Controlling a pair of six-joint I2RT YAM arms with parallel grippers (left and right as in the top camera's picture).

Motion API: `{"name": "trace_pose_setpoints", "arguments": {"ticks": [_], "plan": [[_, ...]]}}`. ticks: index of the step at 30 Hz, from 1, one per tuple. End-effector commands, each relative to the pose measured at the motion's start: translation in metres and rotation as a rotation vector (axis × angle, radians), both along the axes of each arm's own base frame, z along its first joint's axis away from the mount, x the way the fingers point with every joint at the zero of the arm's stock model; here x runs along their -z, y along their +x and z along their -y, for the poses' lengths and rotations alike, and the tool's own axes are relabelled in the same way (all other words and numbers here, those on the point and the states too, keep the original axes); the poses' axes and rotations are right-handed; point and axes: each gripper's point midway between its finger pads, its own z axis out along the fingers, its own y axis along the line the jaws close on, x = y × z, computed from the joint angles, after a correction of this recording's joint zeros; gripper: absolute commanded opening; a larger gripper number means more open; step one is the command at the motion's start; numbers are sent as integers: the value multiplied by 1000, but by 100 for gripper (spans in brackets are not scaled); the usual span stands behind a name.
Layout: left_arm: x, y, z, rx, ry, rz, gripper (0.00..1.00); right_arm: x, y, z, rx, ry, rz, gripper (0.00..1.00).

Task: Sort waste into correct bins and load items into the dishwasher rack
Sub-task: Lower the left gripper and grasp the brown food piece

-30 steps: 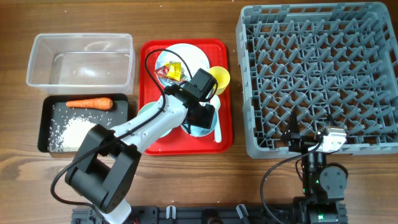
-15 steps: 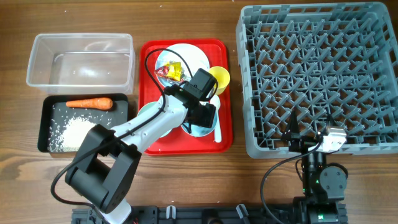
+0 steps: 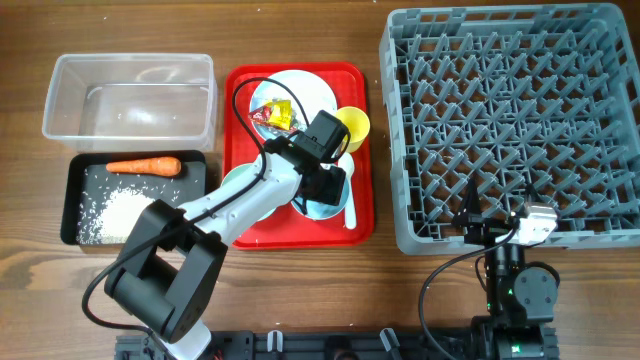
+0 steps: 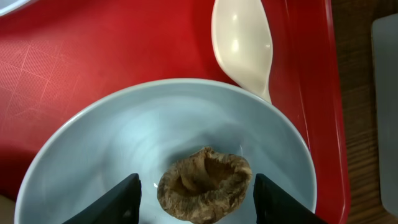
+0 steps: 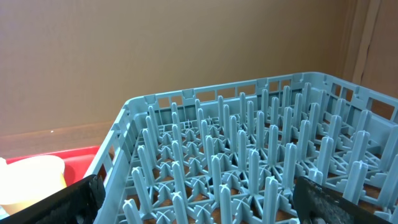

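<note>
The left gripper sits open in the bowl on the red tray, a finger on each side of the lump, ready to pinch it; the right gripper sits wide open by the rack.

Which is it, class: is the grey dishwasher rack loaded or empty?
Empty. The dishwasher rack shows only bare pegs, overhead and from the right wrist.

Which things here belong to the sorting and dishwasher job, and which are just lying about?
Job: brown food lump, light blue bowl, white plastic spoon, yellow cup, orange carrot, black rectangular tray, clear plastic tub, grey pegged rack, flat red serving tray.
Lying about: nothing.
</note>
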Motion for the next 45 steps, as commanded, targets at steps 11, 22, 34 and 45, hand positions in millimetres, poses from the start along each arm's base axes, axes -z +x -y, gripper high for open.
{"name": "trace_pose_setpoints", "arguments": {"ticks": [11,22,34,45], "plan": [[14,-8,-6,6,29,-17,55,0,0,3,14,8,3,100],[14,-7,-6,6,28,-14,29,0,0,3,14,8,3,100],[15,-11,-10,5,41,-31,53,0,0,3,14,8,3,100],[16,-14,-12,5,50,-45,49,0,0,3,14,8,3,100]]}}
